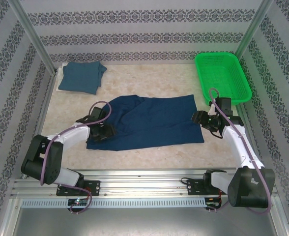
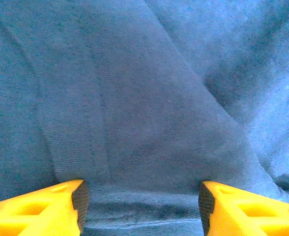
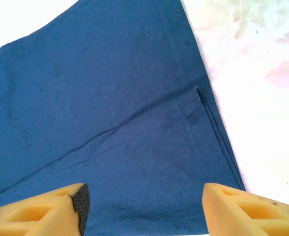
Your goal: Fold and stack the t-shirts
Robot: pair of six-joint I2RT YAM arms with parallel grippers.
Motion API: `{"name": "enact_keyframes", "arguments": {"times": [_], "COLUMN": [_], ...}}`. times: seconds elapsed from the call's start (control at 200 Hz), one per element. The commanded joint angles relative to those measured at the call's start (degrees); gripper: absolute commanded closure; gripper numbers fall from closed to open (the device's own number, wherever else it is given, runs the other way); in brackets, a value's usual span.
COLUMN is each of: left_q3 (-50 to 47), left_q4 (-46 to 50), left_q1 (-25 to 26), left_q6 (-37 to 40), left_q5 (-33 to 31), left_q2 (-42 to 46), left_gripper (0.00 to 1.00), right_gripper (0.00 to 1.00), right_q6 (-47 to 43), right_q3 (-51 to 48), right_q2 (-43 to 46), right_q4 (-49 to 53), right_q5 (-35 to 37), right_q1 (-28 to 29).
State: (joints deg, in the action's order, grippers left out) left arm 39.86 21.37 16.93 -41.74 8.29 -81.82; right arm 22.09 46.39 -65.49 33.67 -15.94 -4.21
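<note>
Navy t-shirt (image 1: 154,120): spread across the middle of the counter (image 1: 149,81), its left part doubled over in loose diagonal folds and its right edge lying flat.
Teal-blue t-shirt (image 1: 81,77): already a folded square at the far-left corner of the counter, well apart from the navy one.
Green basket (image 1: 216,55): at the far-right corner, near the right arm but clear of the cloth.
Left gripper (image 1: 103,131): over the rumpled left part of the navy shirt, jaws spread wide and holding nothing; the wrist view shows cloth close beneath and between the fingers (image 2: 46,209).
Right gripper (image 1: 202,119): at the shirt's right edge, jaws also wide and empty, with the stitched hem (image 3: 198,142) below it.
Handling: light, limp knit cloth. It will likely sag and drag rather than keep a shape, and a shallow pinch may catch only the top layer.
Where to hold: probably the hem on the right, since doubled stitching gives the firmest bite, and on the left an outer edge or corner rather than mid-panel.
Risk: lifting one side alone could undo the folds.
</note>
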Motion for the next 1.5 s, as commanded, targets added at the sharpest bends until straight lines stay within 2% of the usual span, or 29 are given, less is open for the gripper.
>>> {"name": "enact_keyframes", "arguments": {"times": [0.0, 0.21, 0.29, 0.43, 0.604, 0.854, 0.949, 1.064, 1.179, 1.394, 1.494], "left_q3": [-1.54, -2.55, -2.87, -1.91, -0.11, -0.24, -0.55, -0.68, -0.01, 1.70, 4.35], "left_q4": [0.49, -2.49, -3.85, -4.85, -2.89, -3.15, -4.30, -5.98, -5.62, -5.97, -7.20], "left_q1": [-1.47, -1.82, -1.84, -1.83, -1.88, -1.84, -1.89, -1.84, -1.84, -1.86, -2.34], "left_q6": [-1.75, -2.75, -3.00, -2.58, -1.26, -0.89, -1.15, -1.36, -0.78, 0.07, -0.47], "left_q5": [-2.77, -1.18, -0.73, -0.40, -0.56, 0.94, 1.28, 1.56, 1.99, 2.50, 4.67], "left_q2": [3.42, 1.74, 0.58, 0.04, 1.89, 2.69, 1.52, 0.84, 0.12, 0.56, -0.40], "left_gripper": [0.34, 0.35, 0.40, 0.55, 0.65, 0.67, 0.72, 0.81, 1.00, 1.00, 1.00], "right_gripper": [0.37, 0.37, 0.37, 0.38, 0.38, 0.38, 0.38, 0.39, 0.39, 0.39, 0.39], "right_q6": [-1.07, -1.06, -1.17, -1.13, -1.34, -1.76, -1.92, -1.87, -1.78, -1.79, -1.70], "right_q3": [-0.36, -0.75, -0.78, -0.86, -1.19, -1.57, -1.50, -1.74, -1.74, -1.74, -1.66], "right_q2": [0.65, 0.01, 0.10, 0.28, 0.46, -0.07, -0.47, -0.55, -0.35, 0.24, 0.10], "right_q4": [-0.09, -0.38, -0.03, 0.05, 0.16, -0.18, -0.19, -0.44, -0.29, -0.10, -0.22], "right_q5": [-0.93, -1.28, -0.67, -0.83, -0.59, -0.82, -0.57, -0.97, -1.10, -1.18, -1.11], "right_q1": [0.87, 1.04, 1.04, 1.15, 1.18, 1.15, 1.18, 1.24, 1.22, 1.22, 1.24]}}
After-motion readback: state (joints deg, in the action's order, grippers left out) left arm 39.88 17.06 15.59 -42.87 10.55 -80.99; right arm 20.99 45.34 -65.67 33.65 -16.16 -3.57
